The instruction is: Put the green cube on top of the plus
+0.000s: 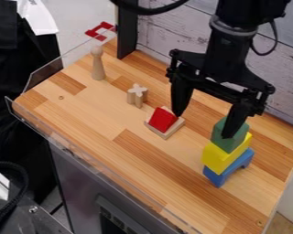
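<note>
Arm (227,50): black, in from the top edge, right of middle.
Gripper (203,125): hangs over right half of wooden tabletop (118,157); fingers wide apart, clamped on nothing. One fingertip by the red block, the other in front of the green cube; contact at the cube, cannot tell.
Green cube (228,145): right side, top of a stack, not on the plus.
Yellow block (219,158): directly under green.
Blue block (232,169): bottom of stack, arch-like, on tabletop.
Plus (137,94): plain wood, left of the red block and a bit farther, top bare.
Red block (162,119): between plus and stack, tilted, on a pale wood piece (168,133).
Peg (98,66): plain wood, round head, upright, far left.
</note>
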{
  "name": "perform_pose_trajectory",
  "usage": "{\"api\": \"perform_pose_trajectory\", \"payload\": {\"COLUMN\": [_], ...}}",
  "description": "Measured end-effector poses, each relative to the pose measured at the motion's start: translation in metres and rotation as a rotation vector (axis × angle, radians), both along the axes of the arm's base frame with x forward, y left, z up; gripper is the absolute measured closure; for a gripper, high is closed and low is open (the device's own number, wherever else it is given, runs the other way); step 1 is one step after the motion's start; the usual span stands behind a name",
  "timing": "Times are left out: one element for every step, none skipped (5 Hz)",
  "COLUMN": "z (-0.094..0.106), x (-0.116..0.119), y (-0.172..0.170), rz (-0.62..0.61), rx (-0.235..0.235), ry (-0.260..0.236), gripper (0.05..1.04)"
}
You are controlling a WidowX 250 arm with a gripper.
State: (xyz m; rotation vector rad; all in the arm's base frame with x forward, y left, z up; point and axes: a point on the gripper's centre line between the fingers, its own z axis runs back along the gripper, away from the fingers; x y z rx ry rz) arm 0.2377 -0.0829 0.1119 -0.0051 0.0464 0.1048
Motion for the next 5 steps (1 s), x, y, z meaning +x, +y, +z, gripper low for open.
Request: {"api": "perform_pose_trajectory", "payload": {"z": [-0.007,-0.006,-0.007,-0.015,-0.022], "x": [-0.002,0.006,0.009,0.008,0.015], "y": [0.001,-0.004,-0.007,-0.011,-0.017], "rz": [0.001,-0.097,-0.147,-0.182,-0.207], "rx": [0.007,-0.035,-0.058,-0.051,-0.067], "ry": [0.025,-0.026,-0.056,-0.023,-0.002], "gripper": [0.085,0.085,0.085,0.085,0.085]}}
